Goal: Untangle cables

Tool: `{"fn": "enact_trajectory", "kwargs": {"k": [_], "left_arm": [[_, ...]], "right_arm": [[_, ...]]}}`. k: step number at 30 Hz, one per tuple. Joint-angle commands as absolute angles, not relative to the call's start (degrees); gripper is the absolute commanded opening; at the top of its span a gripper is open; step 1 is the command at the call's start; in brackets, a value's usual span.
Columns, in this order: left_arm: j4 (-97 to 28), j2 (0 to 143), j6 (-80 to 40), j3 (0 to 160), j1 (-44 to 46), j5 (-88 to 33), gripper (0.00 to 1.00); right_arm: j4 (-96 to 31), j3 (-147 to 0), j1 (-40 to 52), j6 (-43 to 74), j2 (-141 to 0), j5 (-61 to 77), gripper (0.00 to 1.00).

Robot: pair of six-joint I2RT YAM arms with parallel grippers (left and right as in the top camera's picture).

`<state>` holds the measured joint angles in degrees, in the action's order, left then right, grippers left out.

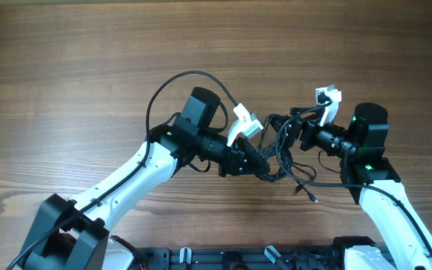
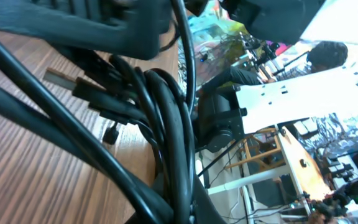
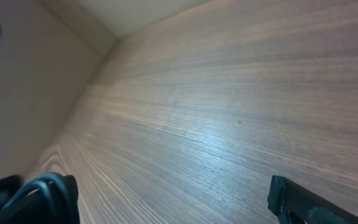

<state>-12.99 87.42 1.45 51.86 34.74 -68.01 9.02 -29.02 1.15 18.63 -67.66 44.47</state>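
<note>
Black thin cables (image 1: pixel 287 161), knotted mid-untangling: my left claw (image 1: pixel 255 161) is clamped on them, my right claw (image 3: pixel 173 198) gapes just beside them and, I judge, must next pinch one strand.

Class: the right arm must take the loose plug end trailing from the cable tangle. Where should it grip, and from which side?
Probably just behind the plug, from above: that strand hangs in the air, clear of the tangle.
</note>
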Motion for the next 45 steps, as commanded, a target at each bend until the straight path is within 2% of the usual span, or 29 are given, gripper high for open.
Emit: {"fn": "enact_trajectory", "kwargs": {"k": [1, 2, 5, 14, 20, 25, 30, 34, 40, 45], "left_arm": [[-12.2, 87.0, 3.9, 52.1, 36.2, -78.5, 0.04], [-10.9, 87.0, 3.9, 52.1, 35.7, -82.1, 0.04], [-9.5, 87.0, 3.9, 52.1, 34.8, -85.4, 0.04], [-8.6, 87.0, 3.9, 52.1, 34.1, -85.9, 0.04], [-6.3, 87.0, 3.9, 52.1, 31.4, -85.4, 0.04], [-6.5, 87.0, 1.5, 52.1, 28.9, -77.1, 0.04], [-6.4, 87.0, -12.4, 52.1, 28.5, -56.4, 0.04], [-6.2, 87.0, -22.6, 52.1, 28.5, -47.1, 0.04], [-2.5, 87.0, -35.5, 52.1, 28.5, -45.9, 0.04], [2.8, 87.0, -44.9, 52.1, 29.2, -46.0, 0.04]], "right_arm": [[7.1, -29.6, 0.4, 21.6, -71.0, 27.7, 1.00], [5.2, -29.6, -0.1, 23.9, -72.2, 22.2, 1.00], [3.3, -29.6, -2.1, 25.6, -74.1, 17.5, 1.00], [2.1, -29.6, -13.0, 27.1, -75.8, 18.1, 1.00], [1.2, -29.6, -16.6, 26.9, -75.8, 22.7, 1.00], [0.8, -29.6, -16.6, 25.1, -75.8, 32.8, 1.00], [-4.3, -29.6, -16.6, 23.7, -75.8, 39.2, 1.00], [-7.2, -29.6, -16.6, 21.1, -75.8, 45.9, 1.00], [-6.8, -29.6, -16.3, 13.5, -75.8, 66.0, 1.00], [-6.5, -29.6, -14.1, 14.0, -75.8, 71.5, 1.00]]}}
